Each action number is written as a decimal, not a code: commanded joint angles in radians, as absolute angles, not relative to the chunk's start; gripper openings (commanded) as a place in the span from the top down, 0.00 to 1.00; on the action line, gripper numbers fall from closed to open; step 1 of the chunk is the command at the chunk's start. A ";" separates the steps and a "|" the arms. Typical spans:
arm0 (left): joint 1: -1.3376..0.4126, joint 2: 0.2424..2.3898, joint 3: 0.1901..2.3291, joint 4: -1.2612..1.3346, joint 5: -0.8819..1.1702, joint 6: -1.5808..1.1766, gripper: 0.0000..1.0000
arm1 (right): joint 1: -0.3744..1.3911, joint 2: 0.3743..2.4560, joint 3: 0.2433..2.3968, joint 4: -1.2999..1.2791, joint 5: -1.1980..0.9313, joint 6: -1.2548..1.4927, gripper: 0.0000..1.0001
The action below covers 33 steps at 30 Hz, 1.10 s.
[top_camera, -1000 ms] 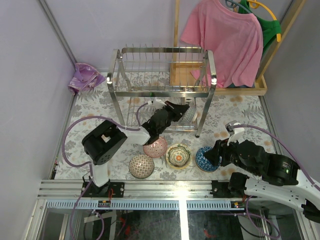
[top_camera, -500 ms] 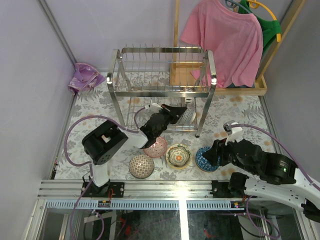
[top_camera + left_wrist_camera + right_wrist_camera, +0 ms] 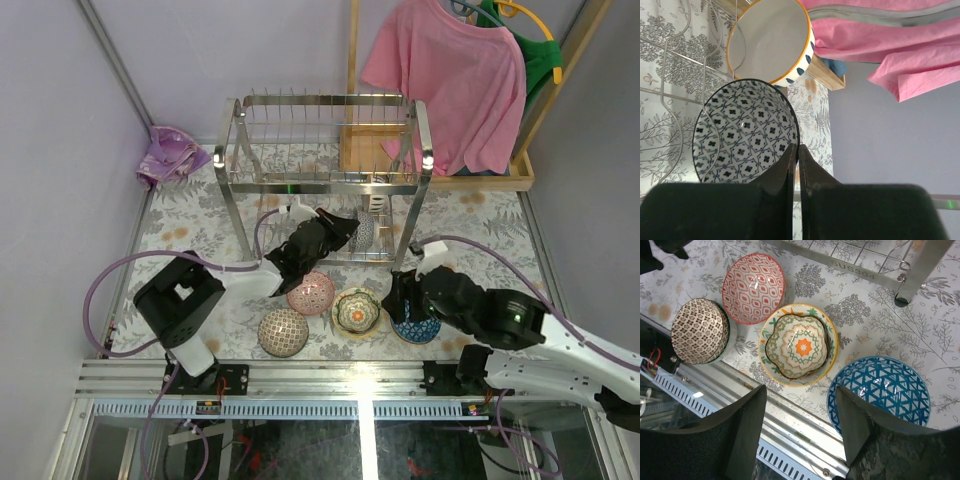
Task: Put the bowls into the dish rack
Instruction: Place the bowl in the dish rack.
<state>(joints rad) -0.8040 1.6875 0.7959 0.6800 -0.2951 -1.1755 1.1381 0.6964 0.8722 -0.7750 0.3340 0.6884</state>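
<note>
- While the left gripper reaches under the rack's upper tier, clutter sits along the bench's far edge: a purple cloth bunched in the far-left corner and a wooden-framed clothes stand in the far-right corner. A pink shirt and a green garment hang on the stand.
- Floral cover lies over the whole bench top.
- In the way: the left gripper hides part of the lower shelf from above. The front-right post stands between the two grippers.
- Dish rack: middle of the bench, toward the far edge. It has two tiers of shiny steel wire, chrome tube posts, rows of upright prongs on top, and "SUS304" stamped on the lower front bar.
- Black-and-white lattice bowl: on edge at the lower tier, with the left fingers clamped together on its rim.
- White bowl with orange rim: blue dots outside, tilted on edge in the lower-tier wires, just beyond the lattice bowl. Cannot tell whether they touch.
- Right gripper: fingers partly open and holding nothing, hovering near the post's foot above the bowls.
- Six bowls lie in a row along the near edge, two pairs of them nested: brown bowl with another, red bowl, yellow-green bowl with another, and blue bowl. The blue one is nearest the near-right corner.
</note>
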 commanded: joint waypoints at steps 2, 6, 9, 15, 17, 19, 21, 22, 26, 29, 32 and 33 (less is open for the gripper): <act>-0.795 1.622 0.743 0.620 -0.328 -1.118 1.00 | 1.137 0.810 0.902 -0.626 0.383 0.667 0.35; -0.786 1.595 0.736 0.567 -0.329 -1.098 1.00 | 1.072 0.909 0.912 -0.568 0.338 0.647 0.36; -0.771 1.581 0.725 0.531 -0.327 -1.092 1.00 | 0.972 0.933 0.899 -0.527 0.257 0.629 0.36; -0.746 1.605 0.751 0.506 -0.267 -1.036 1.00 | 0.931 0.919 0.895 -0.530 0.216 0.615 0.36; -0.746 1.638 0.800 0.493 -0.233 -1.003 1.00 | 0.931 0.893 0.891 -0.546 0.216 0.619 0.36; -0.748 1.676 0.855 0.460 -0.209 -0.977 1.00 | 0.930 0.863 0.886 -0.566 0.217 0.625 0.36; -0.747 1.709 0.906 0.423 -0.188 -0.960 1.00 | 0.930 0.831 0.879 -0.585 0.218 0.630 0.36; -0.749 1.721 0.925 0.410 -0.180 -0.953 1.00 | 0.930 0.816 0.877 -0.594 0.220 0.631 0.36; -0.763 1.754 0.981 0.371 -0.175 -0.934 0.96 | 0.931 0.771 0.867 -0.628 0.225 0.636 0.36; -0.778 1.769 1.024 0.322 -0.181 -0.914 0.88 | 0.930 0.753 0.864 -0.640 0.225 0.633 0.36; -0.792 1.774 1.053 0.287 -0.189 -0.901 0.77 | 0.930 0.743 0.859 -0.647 0.223 0.629 0.36; -0.795 1.777 1.059 0.276 -0.191 -0.898 0.74 | 0.930 0.740 0.857 -0.647 0.223 0.629 0.36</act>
